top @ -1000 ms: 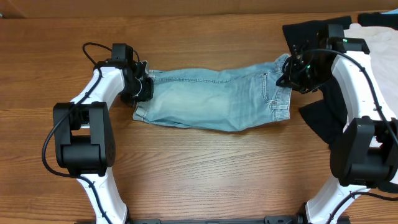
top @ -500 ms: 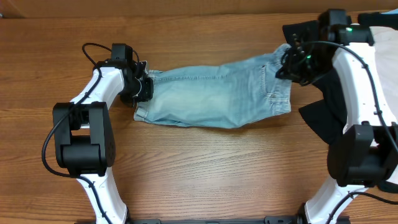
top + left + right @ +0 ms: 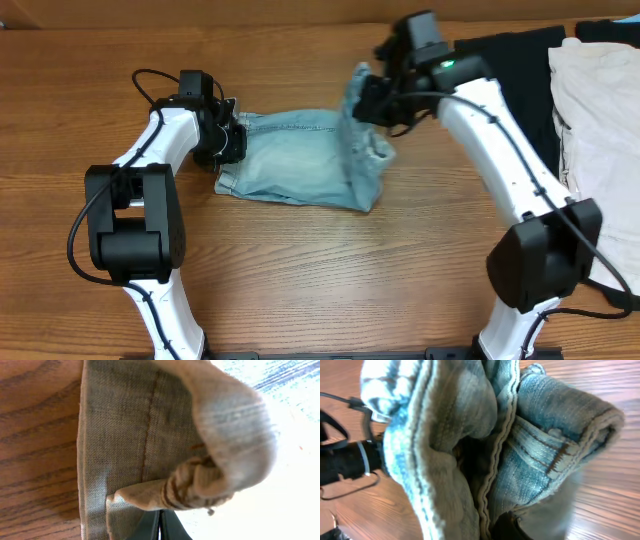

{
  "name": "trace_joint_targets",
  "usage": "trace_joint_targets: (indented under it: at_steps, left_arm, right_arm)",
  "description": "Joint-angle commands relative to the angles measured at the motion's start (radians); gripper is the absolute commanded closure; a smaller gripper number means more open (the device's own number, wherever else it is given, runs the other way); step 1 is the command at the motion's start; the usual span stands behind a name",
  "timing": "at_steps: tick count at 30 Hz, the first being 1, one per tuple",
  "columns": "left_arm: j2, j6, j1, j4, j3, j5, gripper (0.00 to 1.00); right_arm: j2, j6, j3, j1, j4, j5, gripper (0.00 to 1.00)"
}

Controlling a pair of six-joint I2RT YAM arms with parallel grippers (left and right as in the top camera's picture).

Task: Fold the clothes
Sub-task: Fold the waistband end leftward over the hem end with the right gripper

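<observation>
The pale blue denim shorts (image 3: pixel 295 165) lie across the wooden table, their right half lifted and folded over toward the left. My right gripper (image 3: pixel 368 98) is shut on the raised waistband end and holds it above the middle of the shorts; the right wrist view is filled with bunched denim (image 3: pixel 470 445). My left gripper (image 3: pixel 228 140) is shut on the shorts' left hem, pinning it at the table; its fingers (image 3: pixel 160 527) pinch the hem fabric (image 3: pixel 150 435). A black garment (image 3: pixel 500 55) and a cream-white garment (image 3: pixel 600 110) lie at the right.
The left arm's base (image 3: pixel 230 355) stands at the front left and the right arm's base (image 3: pixel 545 265) at the front right. A black cable (image 3: pixel 150 78) loops by the left wrist. The table's far edge (image 3: pixel 200 22) runs along the top.
My right gripper has swung left with the shorts' right end, lifting it off the table and over the middle. The black and cream garments are now uncovered. The left arm has not moved.
</observation>
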Motion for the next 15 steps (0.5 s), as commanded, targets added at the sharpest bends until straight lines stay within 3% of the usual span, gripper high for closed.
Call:
trace_joint_targets:
  at_steps: [1, 15]
  left_arm:
    - [0.004, -0.01, 0.005, -0.006, -0.031, -0.017, 0.96]
    - [0.004, -0.01, -0.002, -0.005, -0.031, 0.001, 0.96]
  right_arm:
    - [0.019, 0.163, 0.037, 0.085, 0.077, 0.076, 0.96]
    - [0.196, 0.349, 0.037, 0.235, 0.338, 0.087, 0.96]
